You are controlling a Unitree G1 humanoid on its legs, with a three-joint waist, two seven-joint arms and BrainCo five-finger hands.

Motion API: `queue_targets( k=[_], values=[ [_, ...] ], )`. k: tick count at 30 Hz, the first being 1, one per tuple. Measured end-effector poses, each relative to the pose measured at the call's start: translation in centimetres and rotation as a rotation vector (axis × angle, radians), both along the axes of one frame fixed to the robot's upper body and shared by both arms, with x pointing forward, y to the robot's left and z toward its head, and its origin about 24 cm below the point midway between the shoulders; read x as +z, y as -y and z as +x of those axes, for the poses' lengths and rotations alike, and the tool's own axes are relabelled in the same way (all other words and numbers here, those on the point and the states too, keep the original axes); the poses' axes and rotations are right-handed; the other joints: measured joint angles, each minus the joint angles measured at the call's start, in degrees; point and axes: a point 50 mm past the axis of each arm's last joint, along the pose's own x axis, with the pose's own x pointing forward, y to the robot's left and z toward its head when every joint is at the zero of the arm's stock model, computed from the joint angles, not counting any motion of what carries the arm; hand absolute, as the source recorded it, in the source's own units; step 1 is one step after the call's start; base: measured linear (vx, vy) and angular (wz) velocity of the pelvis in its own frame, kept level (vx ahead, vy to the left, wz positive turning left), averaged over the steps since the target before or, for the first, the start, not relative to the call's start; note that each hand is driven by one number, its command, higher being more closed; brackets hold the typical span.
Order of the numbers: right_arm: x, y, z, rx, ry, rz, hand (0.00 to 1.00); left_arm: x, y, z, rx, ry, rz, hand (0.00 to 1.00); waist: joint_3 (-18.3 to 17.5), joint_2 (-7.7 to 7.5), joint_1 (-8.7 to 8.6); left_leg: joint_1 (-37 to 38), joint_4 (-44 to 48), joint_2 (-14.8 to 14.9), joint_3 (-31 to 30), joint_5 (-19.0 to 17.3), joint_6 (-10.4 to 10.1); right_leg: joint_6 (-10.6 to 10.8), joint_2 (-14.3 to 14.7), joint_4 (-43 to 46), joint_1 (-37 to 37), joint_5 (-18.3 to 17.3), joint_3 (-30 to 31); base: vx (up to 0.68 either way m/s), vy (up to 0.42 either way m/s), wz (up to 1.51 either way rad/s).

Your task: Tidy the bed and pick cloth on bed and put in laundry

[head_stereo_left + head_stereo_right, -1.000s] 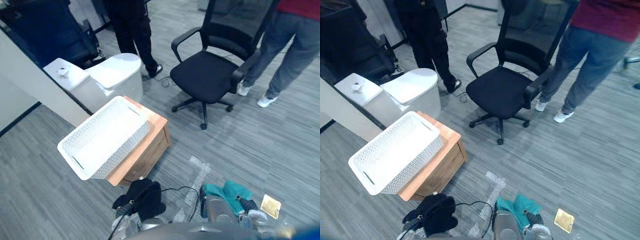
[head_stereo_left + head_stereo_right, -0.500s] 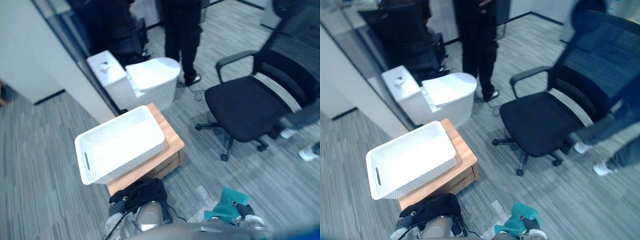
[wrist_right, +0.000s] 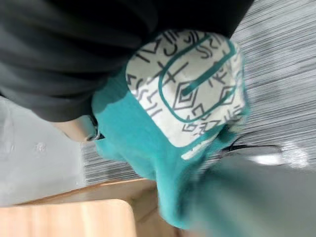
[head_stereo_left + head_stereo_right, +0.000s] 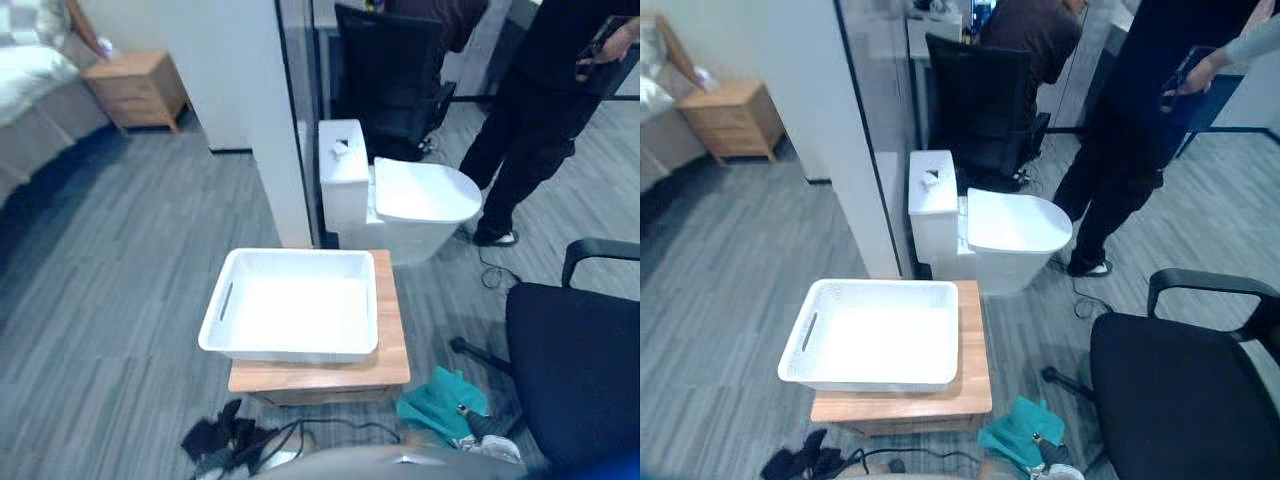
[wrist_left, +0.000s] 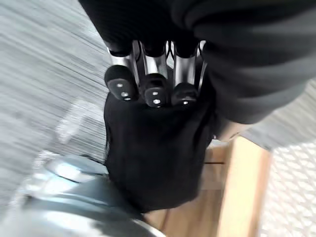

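A black cloth [image 5: 153, 158] hangs in my left hand [image 5: 155, 74], whose dark-tipped fingers curl over it; in the left eye view that cloth [image 4: 212, 438] shows low at the left. A teal cloth [image 4: 438, 402] with a white patterned patch [image 3: 185, 89] hangs in my right hand [image 4: 480, 424], low at the right, with fingertips closed over it. The empty white laundry basket [image 4: 290, 352] stands on a low wooden table [image 4: 392, 345] straight ahead, between the two hands and a little beyond them.
A white toilet [image 4: 420, 195] stands behind the table beside a white partition wall [image 4: 260, 110]. A black office chair [image 4: 575, 360] is close on the right. A person in black [image 4: 540, 110] stands at the back right. A bed [image 4: 35, 80] and nightstand [image 4: 140, 85] are far left.
The camera has swung left: the basket now faces me squarely, and the bed and nightstand have come into view. Both cloths stay in my hands.
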Motion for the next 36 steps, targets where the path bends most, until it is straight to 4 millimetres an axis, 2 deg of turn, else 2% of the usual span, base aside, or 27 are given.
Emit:
queue_targets(
  k=[2,4,6,7,12,13,14,15,16,17,18,19,20,22,23,24,25,27,28,29,30,31,32,33,36],
  values=[
    [-0.1,0.1,-0.5,-0.005,-0.008,-0.003,1.0,0.0,0.0,0.0,0.008,0.005,-0.001,1.0,0.21,-0.05,-0.33,-1.4,4.02,1.52,5.68,-1.38,-0.59,-0.24,-0.12,-2.15,3.01,0.48,-3.44,0.1,-0.047,0.8],
    [-0.3,0.0,-1.4,-0.007,-0.032,-0.001,1.0,0.1,-0.2,0.1,0.021,0.016,0.005,1.0,0.26,-0.39,0.58,-2.35,8.26,4.43,14.13,-3.05,-0.91,-0.21,-0.1,-4.0,5.72,0.9,-6.36,0.1,-0.011,0.55],
    [-0.3,0.0,-1.5,-0.011,-0.039,0.002,1.0,0.1,-0.1,-0.5,0.03,0.0,0.004,1.0,0.27,-0.33,1.13,-1.35,7.89,4.27,14.83,-3.1,-1.06,0.24,-0.12,-5.28,6.75,1.68,-5.86,0.1,0.04,-0.06],
    [-0.4,0.3,-1.6,-0.019,-0.043,0.0,1.0,0.1,-0.2,-0.8,0.029,-0.008,0.004,1.0,0.2,0.02,0.89,-0.61,7.32,4.05,15.08,-3.03,-0.98,0.56,-0.24,-6.28,7.92,2.26,-5.64,0.09,0.053,-0.17],
    [-0.9,0.1,-3.3,-0.059,-0.102,0.023,1.0,0.2,-0.7,-1.2,0.023,-0.018,0.019,1.0,0.26,-1.03,-0.47,-0.97,7.35,3.25,14.11,-2.91,-0.73,1.28,-1.21,-8.88,8.29,4.01,-5.74,0.0,0.013,-0.01],
    [-1.0,0.0,-3.7,-0.064,-0.114,0.027,1.0,0.2,-0.8,-1.2,0.025,-0.017,0.02,1.0,0.45,-1.96,-0.73,-1.69,8.35,2.87,12.66,-3.71,-0.78,1.3,-2.08,-9.6,8.23,4.16,-5.99,-0.04,-0.018,0.04],
    [-1.0,0.0,-3.8,-0.066,-0.117,0.028,1.0,0.1,-0.5,-1.3,0.022,-0.02,0.012,1.0,0.48,-1.16,-1.64,-3.28,12.27,4.63,11.47,-5.2,-0.4,1.89,-2.49,-10.13,8.13,4.51,-6.28,-0.02,-0.066,0.06],
    [-0.9,0.2,-3.8,-0.065,-0.119,0.021,1.0,0.0,-0.3,-1.4,0.019,-0.027,0.006,1.0,0.37,-0.71,-2.02,-4.06,14.04,5.84,10.8,-5.48,-0.78,2.19,-2.76,-10.31,7.95,4.66,-6.34,0.0,-0.156,0.09],
    [-1.0,0.8,-4.7,-0.067,-0.14,0.006,1.0,-0.1,0.2,-1.5,0.012,-0.034,-0.007,1.0,0.24,0.28,-2.99,-5.07,15.77,8.76,8.79,-5.38,-1.17,3.52,-3.7,-10.83,7.47,5.34,-6.25,0.0,-0.144,0.04],
    [-0.9,0.9,-4.7,-0.068,-0.141,0.003,1.0,-0.1,0.3,-1.6,0.011,-0.034,-0.009,1.0,0.09,0.64,-3.18,-5.15,15.35,9.76,8.21,-5.31,-1.27,4.1,-4.09,-11.04,7.01,5.61,-6.25,0.01,-0.097,0.01],
    [-0.9,0.9,-4.8,-0.069,-0.143,0.001,1.0,-0.2,0.5,-1.6,0.01,-0.035,-0.014,1.0,-0.31,1.3,-3.24,-5.29,14.13,11.06,7.24,-4.79,-2.08,5.12,-4.4,-11.51,6.23,6.14,-6.16,0.0,0.068,-0.02],
    [-1.0,0.9,-5.1,-0.072,-0.155,0.002,1.0,-0.2,0.7,-1.5,0.007,-0.031,-0.019,1.0,-0.61,1.91,-3.2,-4.58,10.69,11.63,6.52,-5.66,-7.05,6.77,-5.1,-12.27,5.55,7.05,-5.94,0.0,0.231,-0.15],
    [-1.2,0.2,-5.3,-0.075,-0.168,0.019,1.0,0.0,-0.2,-1.3,-0.014,-0.026,0.002,1.0,-0.96,0.0,-2.98,-4.31,9.01,8.42,7.67,-4.91,-5.97,8.19,-7.91,-12.95,5.3,8.78,-5.78,0.01,0.294,-0.18],
    [-1.4,-1.1,-5.2,-0.071,-0.17,0.055,1.0,0.2,-1.4,-1.5,-0.052,-0.038,0.033,1.0,-2.04,-3.23,-3.17,-4.17,7.2,5.38,8.42,-4.23,-4.91,9.57,-10.74,-13.85,5.02,11.48,-6.27,0.0,0.259,-0.11],
    [-1.5,-1.5,-5.2,-0.072,-0.169,0.063,1.0,0.2,-1.5,-1.4,-0.079,-0.044,0.032,1.0,-2.24,-4.02,-3.22,-3.15,5.92,4.51,9.05,-3.92,-4.34,10.07,-11.58,-13.83,4.87,13.51,-6.24,-0.05,0.259,-0.17],
    [-1.4,-1.4,-5.1,-0.07,-0.166,0.06,1.0,0.2,-1.5,-0.9,-0.113,-0.037,0.031,1.0,-2.32,-3.89,-2.92,-1.75,4.25,4.3,9.77,-3.68,-3.67,9.27,-11.6,-12.66,3.94,16.46,-6.19,-0.11,0.232,-0.34],
    [-1.3,-1.3,-4.5,-0.059,-0.146,0.052,1.0,0.2,-1.4,-0.1,-0.169,-0.029,0.038,1.0,-2.5,-3.45,-2.89,-1.06,2.37,4.31,11.0,-3.03,-2.69,6.75,-11.03,-9.71,1.27,18.55,-6.4,-0.14,0.178,-0.37],
    [-1.1,-1.2,-3.5,-0.018,-0.121,0.038,1.0,0.3,-1.3,0.8,-0.221,-0.017,0.044,1.0,-2.64,-3.06,-3.0,-0.83,0.11,4.1,12.61,-1.75,-1.48,3.78,-10.76,-6.84,-2.21,20.6,-9.5,-0.14,0.08,-0.39],
    [-1.0,-1.2,-3.2,-0.007,-0.116,0.033,1.0,0.4,-1.4,1.2,-0.238,-0.011,0.048,1.0,-2.63,-3.11,-3.13,-0.8,-0.61,3.85,13.22,-1.26,-0.95,3.92,-10.51,-5.97,-3.09,20.18,-10.71,-0.1,-0.012,-0.36],
    [-1.0,-1.2,-3.1,-0.002,-0.114,0.028,1.0,0.4,-1.4,1.6,-0.264,-0.006,0.047,1.0,-2.6,-3.07,-3.24,-0.92,-0.94,3.38,13.12,-0.78,-0.7,5.32,-9.24,-5.44,-3.35,17.96,-10.75,-0.04,-0.077,-0.2],
    [-1.0,-1.2,-3.1,-0.003,-0.114,0.027,1.0,0.4,-1.4,1.8,-0.274,-0.002,0.048,1.0,-2.59,-3.04,-3.22,-0.99,-1.09,3.14,13.1,-0.66,-0.52,5.68,-8.19,-5.39,-3.22,16.09,-10.02,0.0,-0.179,-0.06],
    [-1.0,-1.3,-3.0,-0.003,-0.114,0.027,1.0,0.5,-1.4,2.2,-0.296,0.002,0.056,1.0,-2.58,-3.04,-3.22,-1.31,-1.26,2.72,12.81,-0.37,-0.14,5.84,-5.28,-4.94,-3.0,11.52,-6.65,0.04,-0.224,0.16],
    [-1.0,-1.3,-3.0,-0.007,-0.111,0.029,1.0,0.5,-1.5,2.6,-0.306,0.006,0.059,1.0,-2.57,-3.03,-3.49,-1.98,-0.81,2.01,11.83,-0.24,-0.03,5.11,-2.39,-4.7,-2.46,6.78,-2.9,0.07,-0.206,0.33],
    [-1.0,-1.4,-2.9,-0.014,-0.105,0.036,1.0,0.5,-1.5,2.8,-0.31,0.009,0.06,1.0,-2.2,-2.87,-3.51,-1.9,-0.52,1.38,10.95,-0.07,-0.06,2.66,-1.97,-5.47,-1.27,4.7,-2.21,0.07,-0.149,0.55],
    [-0.8,-0.3,-2.9,-0.04,-0.096,0.016,1.0,0.5,-0.7,3.6,-0.329,0.023,0.051,1.0,-0.26,-1.35,-3.82,1.06,-3.42,2.05,8.74,2.01,-0.92,2.51,-1.29,-6.82,2.17,4.57,-4.27,0.0,-0.102,0.41]
  ],
)
